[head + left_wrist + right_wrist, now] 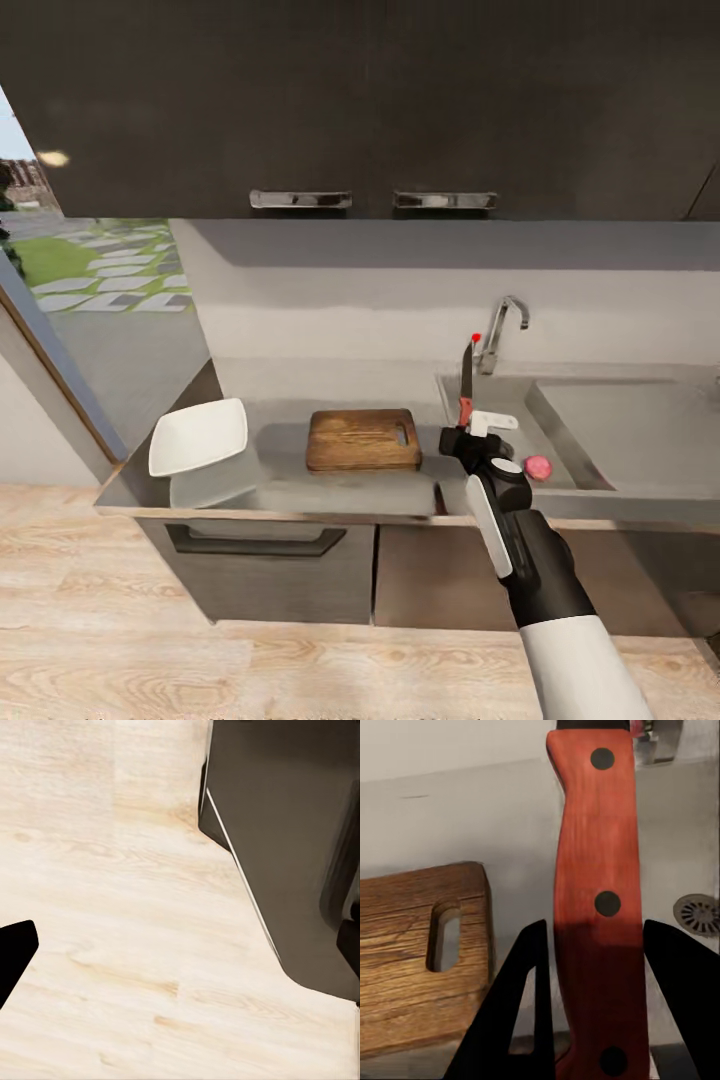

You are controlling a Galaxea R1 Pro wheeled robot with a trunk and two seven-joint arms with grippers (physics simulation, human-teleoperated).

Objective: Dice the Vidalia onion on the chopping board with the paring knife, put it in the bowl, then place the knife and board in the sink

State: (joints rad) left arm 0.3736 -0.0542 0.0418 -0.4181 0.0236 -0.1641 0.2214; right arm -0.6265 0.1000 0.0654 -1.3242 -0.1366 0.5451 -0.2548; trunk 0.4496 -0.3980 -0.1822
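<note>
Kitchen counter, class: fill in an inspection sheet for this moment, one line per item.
Surface: grey countertop, bare between items.
Job's things: chopping board flat; white bowl at its left end; Vidalia onion in the sink; paring knife held upright, blade up.
Clutter: nothing seen.
Grippers: right gripper jaws closed on the knife handle; left gripper over wooden floor, state unclear.
Cables: nothing seen.
Surroundings: dark upper cabinets, chrome tap.

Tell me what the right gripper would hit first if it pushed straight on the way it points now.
Probably the tap or the wall behind it: the right gripper points that way, holding the paring knife blade-up over the sink. Depth is unclear.
</note>
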